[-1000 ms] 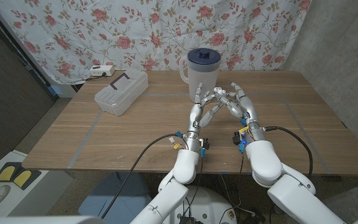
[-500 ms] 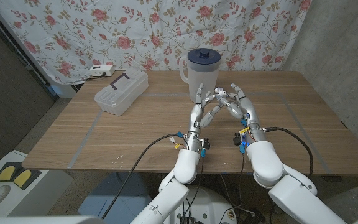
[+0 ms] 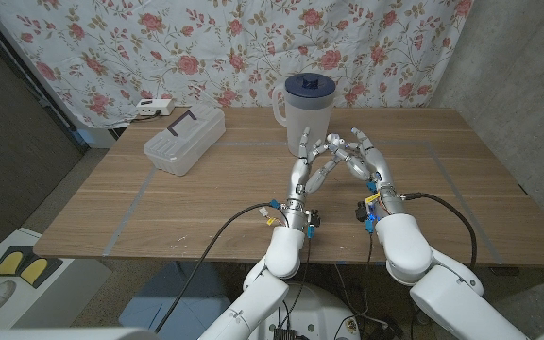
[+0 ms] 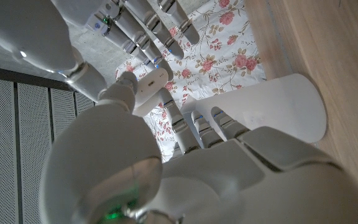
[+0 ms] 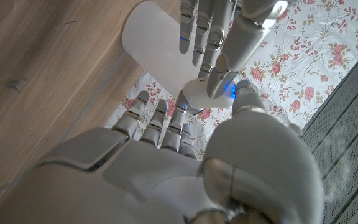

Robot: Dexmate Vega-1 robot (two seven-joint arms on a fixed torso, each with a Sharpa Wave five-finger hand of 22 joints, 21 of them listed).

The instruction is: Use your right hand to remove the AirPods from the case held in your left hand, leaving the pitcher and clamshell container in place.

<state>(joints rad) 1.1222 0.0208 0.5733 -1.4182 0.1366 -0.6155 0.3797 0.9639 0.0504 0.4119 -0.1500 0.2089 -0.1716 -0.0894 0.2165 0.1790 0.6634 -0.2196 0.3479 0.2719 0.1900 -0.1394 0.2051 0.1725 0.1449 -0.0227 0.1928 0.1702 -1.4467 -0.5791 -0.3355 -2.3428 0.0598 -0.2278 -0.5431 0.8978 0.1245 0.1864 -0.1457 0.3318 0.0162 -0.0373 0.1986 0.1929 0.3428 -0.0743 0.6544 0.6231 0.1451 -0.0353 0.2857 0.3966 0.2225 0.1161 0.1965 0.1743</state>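
My two hands are raised over the middle of the table with their fingertips meeting. The left hand [image 3: 302, 170] holds a small white AirPods case [image 4: 151, 86] at its fingertips; the case [image 5: 205, 93] shows a blue light beside it. The right hand [image 3: 367, 161] has its fingers spread and reaching onto the case, its thumb right beside it. I cannot tell whether the lid is open, and I see no earbuds. The translucent pitcher [image 3: 305, 109] with a dark blue lid stands just behind the hands.
A clear clamshell container [image 3: 185, 140] with a dark handle lies at the back left of the wooden table [image 3: 178, 208]. A flowered curtain hangs behind. Cables trail from both wrists to the near edge.
The fingers of both hands have shifted very slightly around the case; the arms, pitcher and container stay where they were.
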